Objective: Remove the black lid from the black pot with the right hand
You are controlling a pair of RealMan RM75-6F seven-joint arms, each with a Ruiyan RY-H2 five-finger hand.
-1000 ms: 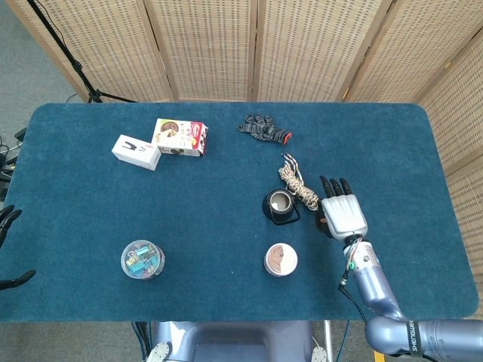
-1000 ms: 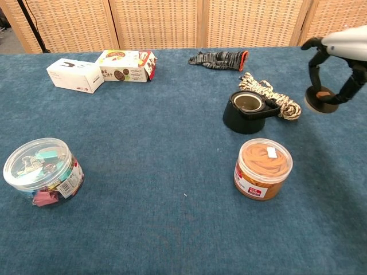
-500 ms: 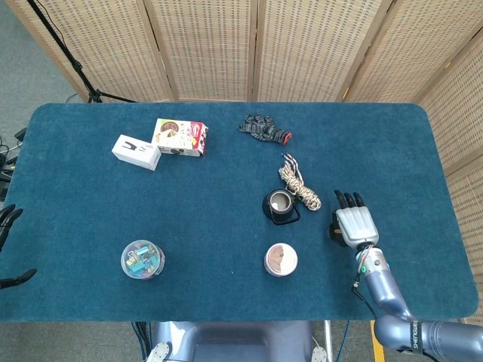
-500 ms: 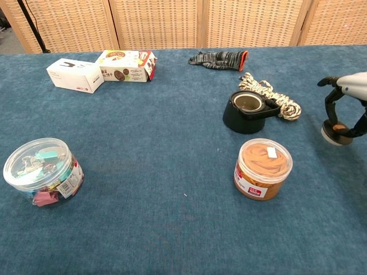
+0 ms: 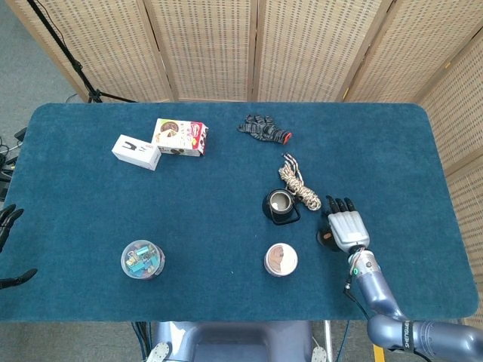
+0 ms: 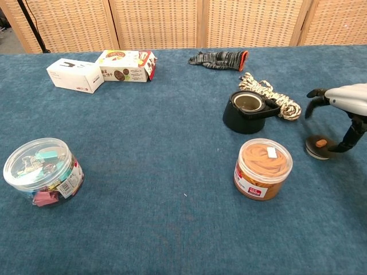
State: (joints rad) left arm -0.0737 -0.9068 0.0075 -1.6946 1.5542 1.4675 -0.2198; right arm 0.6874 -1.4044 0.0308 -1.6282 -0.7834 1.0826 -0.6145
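Observation:
The black pot [image 5: 280, 206] [image 6: 245, 112] stands uncovered in the middle right of the table, its handle toward the rope. Its black lid [image 6: 319, 147] [image 5: 326, 237] lies flat on the cloth to the right of the pot, knob up. My right hand [image 5: 345, 228] [image 6: 343, 103] hovers over the lid; the fingers are lifted clear beyond the lid, while the thumb reaches down to its right edge. At the table's far left edge my left hand [image 5: 7, 221] shows only dark spread fingers, holding nothing.
A coiled rope [image 5: 299, 184] lies just behind the pot and a dark glove [image 5: 264, 128] farther back. A jar of rubber bands [image 6: 263, 168] stands in front of the pot. A tub of clips [image 6: 43, 171] and two small boxes [image 6: 127, 65] are on the left.
The right hand came down and leftward with the lid, set it on the cloth right of the pot, and its fingers have lifted off the lid.

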